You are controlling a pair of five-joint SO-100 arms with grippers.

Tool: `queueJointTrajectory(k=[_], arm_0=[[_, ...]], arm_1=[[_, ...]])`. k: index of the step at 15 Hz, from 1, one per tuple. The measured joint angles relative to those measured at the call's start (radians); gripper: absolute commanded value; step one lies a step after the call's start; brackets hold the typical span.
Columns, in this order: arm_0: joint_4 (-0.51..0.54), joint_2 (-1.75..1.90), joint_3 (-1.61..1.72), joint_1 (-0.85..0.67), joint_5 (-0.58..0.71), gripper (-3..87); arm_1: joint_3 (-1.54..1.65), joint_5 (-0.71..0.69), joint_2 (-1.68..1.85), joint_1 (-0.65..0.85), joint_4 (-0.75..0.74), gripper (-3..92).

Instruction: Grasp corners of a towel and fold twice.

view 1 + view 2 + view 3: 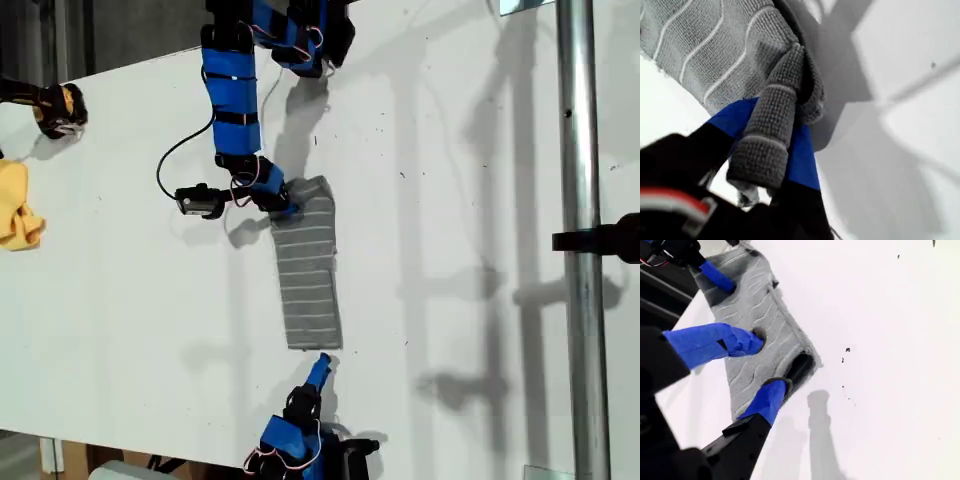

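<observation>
Second fold pending: my first gripper [771, 165] pinches a bunched corner of the towel [306, 270], my second gripper [771, 364] gapes empty above the opposite end, needing closure.

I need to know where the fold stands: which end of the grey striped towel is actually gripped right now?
The end near the exterior view's top: my first gripper pinches that bunched towel corner. At the other end, my second gripper stands open.

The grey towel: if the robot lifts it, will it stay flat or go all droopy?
Probably droopy: the towel bunches and drapes over my first end effector. It looks light and thin, lying folded on the table. Its textured weave likely grips, not slips.
</observation>
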Motion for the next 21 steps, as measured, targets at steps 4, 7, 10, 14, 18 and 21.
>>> queueJointTrajectory(k=[4, 7, 10, 14, 18, 21], arm_0=[[0.0, 0.0, 0.0, 0.0, 0.0, 15.5], [0.0, 0.0, 0.0, 0.0, 0.008, 15.3], [0.0, 0.0, 0.0, 0.0, 0.009, 14.9], [0.0, 0.0, 0.0, 0.0, 0.009, 14.7], [0.0, 0.0, 0.0, 0.008, 0.009, 14.8], [0.0, 0.0, 0.0, 0.008, 0.008, 14.8]], arm_1=[[0.081, -0.025, 0.276, 0.054, 0.322, -0.2], [0.124, 0.035, 0.434, 0.055, 0.606, -0.2], [0.1, 0.075, 0.44, -0.038, 0.67, -0.2], [-0.084, -0.012, 0.373, -0.08, 0.268, -0.2], [-0.103, -0.025, 0.195, -0.078, -0.063, -0.2], [-0.138, -0.025, -0.017, -0.078, -0.244, -0.2]])
